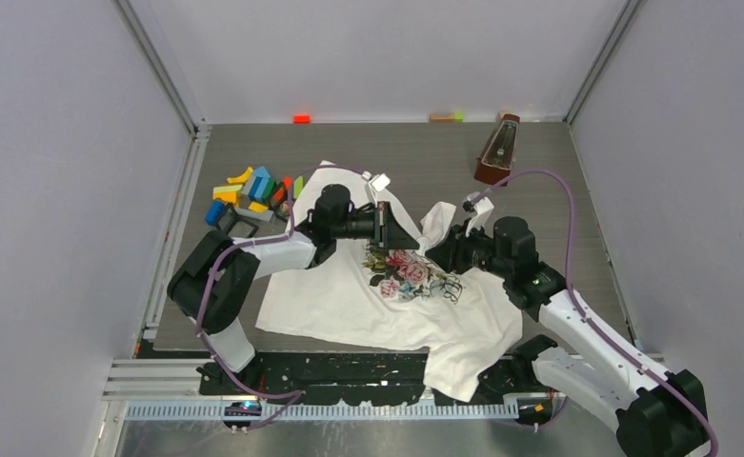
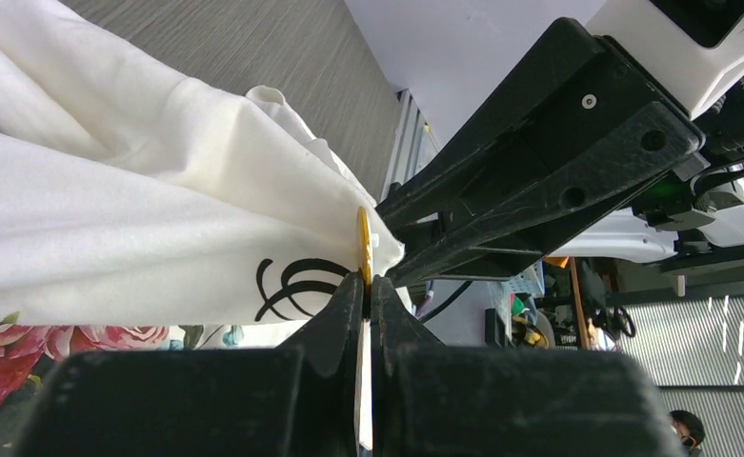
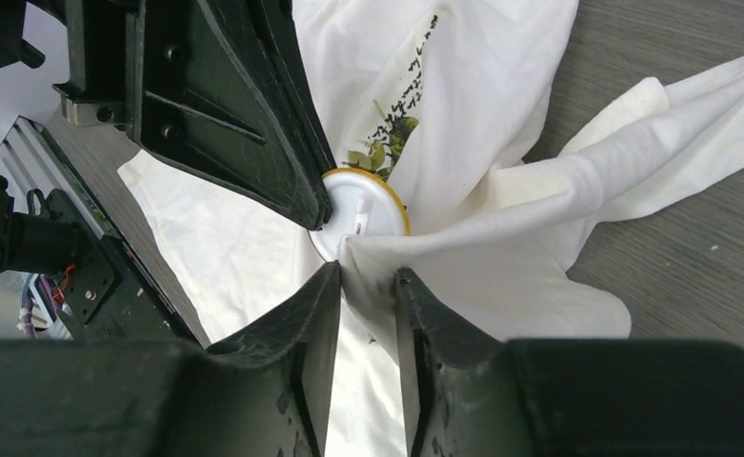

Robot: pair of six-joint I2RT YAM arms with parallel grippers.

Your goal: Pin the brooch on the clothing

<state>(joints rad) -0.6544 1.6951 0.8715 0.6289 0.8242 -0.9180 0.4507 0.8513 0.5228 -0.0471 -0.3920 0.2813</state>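
Top: T-shirt lies spread on the worktop, its upper front bunched up where the left end effector and right end effector meet.
Left wrist: left end effector closed tight, clamping the yellow-rimmed brooch edge-on against the raised fold.
Right wrist: right end effector only partly closed, pinching a T-shirt fold between its fingertips. The brooch sits just beyond, touching the cloth.

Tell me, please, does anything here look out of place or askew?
Yes. The shirt does not lie flat. Its middle is bunched and held up between the left fingers and the right fingers, and one corner reaches past the near edge of the table. The brooch stands on edge in the left fingers.
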